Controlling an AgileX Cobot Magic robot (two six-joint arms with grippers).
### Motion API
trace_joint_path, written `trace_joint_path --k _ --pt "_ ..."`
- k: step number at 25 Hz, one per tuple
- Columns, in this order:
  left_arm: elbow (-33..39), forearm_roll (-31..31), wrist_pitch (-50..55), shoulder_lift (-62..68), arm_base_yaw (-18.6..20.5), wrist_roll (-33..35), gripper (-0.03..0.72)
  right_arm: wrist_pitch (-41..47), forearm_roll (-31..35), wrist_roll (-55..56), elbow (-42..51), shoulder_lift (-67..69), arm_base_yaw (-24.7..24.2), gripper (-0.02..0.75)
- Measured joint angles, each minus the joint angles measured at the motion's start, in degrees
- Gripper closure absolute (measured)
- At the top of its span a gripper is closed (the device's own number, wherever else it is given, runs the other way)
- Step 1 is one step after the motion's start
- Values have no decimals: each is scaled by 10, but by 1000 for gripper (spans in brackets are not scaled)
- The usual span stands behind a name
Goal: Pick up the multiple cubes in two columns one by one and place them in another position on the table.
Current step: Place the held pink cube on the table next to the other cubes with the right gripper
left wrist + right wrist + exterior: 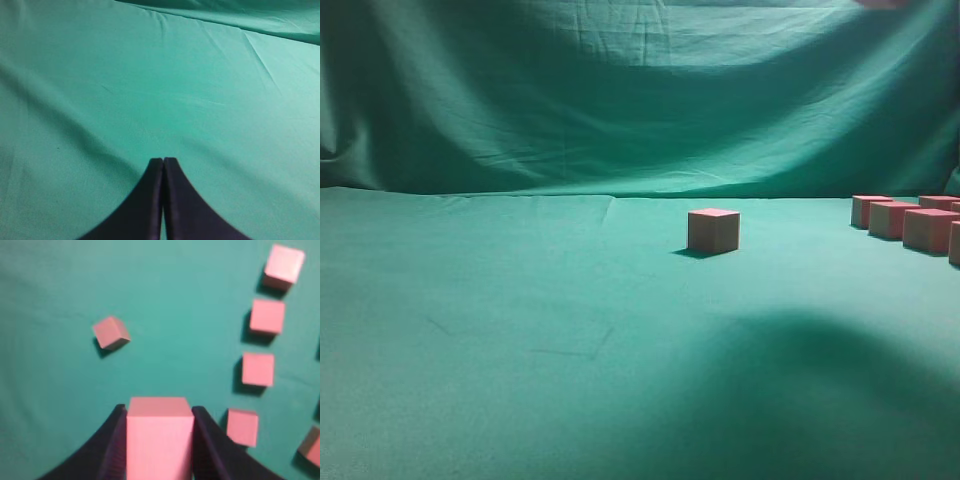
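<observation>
- Left wrist view: the left gripper (163, 161) hangs over bare table (100, 75), its black fingers pressed together with no gap; only their tips show, the bases cut off at the lower edge.
- Exterior view: neither arm can be made out. One lone cube (713, 230) stands near the middle of the table, well apart from the row of cubes (910, 222) at the right edge, where the outermost ones are cropped. The draped backdrop (620, 90) hangs behind.
- Right wrist view: the right gripper (159, 440) looks down from well above the table and pinches a held cube (159, 437) between its two fingers; the picture is soft and the cube's lower part runs out of frame.
- Further right there, a column of four cubes (262, 340) lies on the cloth, and one more is cut off at the right edge.
- No writing or labels are readable.
</observation>
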Motion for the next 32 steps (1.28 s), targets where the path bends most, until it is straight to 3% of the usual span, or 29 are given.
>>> trace_joint_path --k 7,14,21,32 --pt "0 0 0 0 0 0 688 27 -119 -4 -171 130 161 474" --pt "0 0 0 0 0 0 688 60 -195 -28 -303 280 253 474" --pt "0 0 0 0 0 0 688 56 -205 -119 -330 360 276 474" --pt "0 0 0 0 0 0 688 9 -240 -169 -332 401 276 474"
